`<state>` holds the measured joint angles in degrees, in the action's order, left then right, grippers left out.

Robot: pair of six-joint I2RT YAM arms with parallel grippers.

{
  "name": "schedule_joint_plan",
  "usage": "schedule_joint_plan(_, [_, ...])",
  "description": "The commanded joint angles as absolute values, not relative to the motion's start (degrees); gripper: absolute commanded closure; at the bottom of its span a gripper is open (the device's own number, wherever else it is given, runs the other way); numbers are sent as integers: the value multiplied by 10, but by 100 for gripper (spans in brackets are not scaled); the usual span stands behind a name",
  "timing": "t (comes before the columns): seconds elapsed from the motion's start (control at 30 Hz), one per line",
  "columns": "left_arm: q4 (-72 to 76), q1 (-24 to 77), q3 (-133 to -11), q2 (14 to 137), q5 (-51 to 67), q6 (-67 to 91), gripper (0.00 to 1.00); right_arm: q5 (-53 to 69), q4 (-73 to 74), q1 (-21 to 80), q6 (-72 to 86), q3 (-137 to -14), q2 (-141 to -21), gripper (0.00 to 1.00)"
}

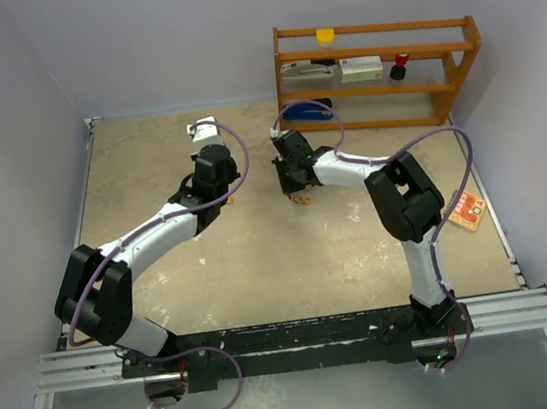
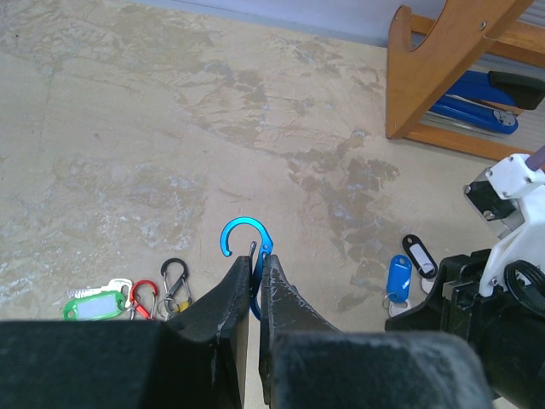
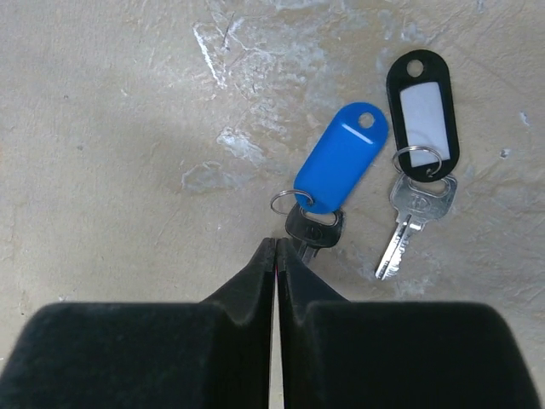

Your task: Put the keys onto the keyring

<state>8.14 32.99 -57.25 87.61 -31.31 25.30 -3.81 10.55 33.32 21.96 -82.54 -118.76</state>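
My left gripper (image 2: pixel 255 257) is shut on a blue carabiner keyring (image 2: pixel 242 235), whose open hook sticks up past the fingertips. To its left on the table lie a green tag (image 2: pixel 94 305), a red carabiner (image 2: pixel 143 296) and a black carabiner (image 2: pixel 174 276). My right gripper (image 3: pixel 278 245) is shut and empty, its tips on the table just left of a dark-headed key (image 3: pixel 313 228) on a blue tag (image 3: pixel 341 158). A black tag with a white label (image 3: pixel 421 106) and its silver key (image 3: pixel 413 217) lie to the right. Both tags also show in the left wrist view: blue (image 2: pixel 398 274) and black (image 2: pixel 419 254).
A wooden shelf (image 1: pixel 377 70) stands at the back right with a blue stapler (image 2: pixel 477 102) on its bottom level. An orange card (image 1: pixel 467 210) lies at the right edge. The right arm (image 2: pixel 502 281) is close to the right of my left gripper.
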Motion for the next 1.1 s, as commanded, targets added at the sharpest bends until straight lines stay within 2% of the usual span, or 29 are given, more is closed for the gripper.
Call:
schedule_joint_plan(0.0, [106, 325, -570, 866, -310, 248, 100, -57, 111, 335, 224, -818, -1145, 98])
schedule_joint_plan(0.23, [105, 326, -569, 863, -307, 249, 100, -72, 84, 335, 225, -787, -1104, 100])
schedule_joint_plan(0.27, [106, 326, -569, 865, -306, 250, 100, -72, 78, 335, 224, -784, -1102, 97])
schedule_joint_plan(0.4, [107, 325, -570, 868, -304, 250, 100, -72, 81, 335, 226, -788, -1101, 57])
schedule_joint_plan(0.43, [107, 325, -570, 868, -304, 250, 100, -71, 84, 335, 227, -794, -1104, 50])
schedule_joint_plan(0.5, [108, 325, -571, 869, -303, 250, 100, -67, 98, 335, 228, -812, -1117, 43])
schedule_joint_plan(0.63, [107, 325, -570, 868, -303, 250, 100, -62, 133, 336, 234, -855, -1151, 40])
schedule_joint_plan(1.07, [108, 325, -570, 870, -301, 241, 100, -81, 184, 337, 249, -952, -1233, 41])
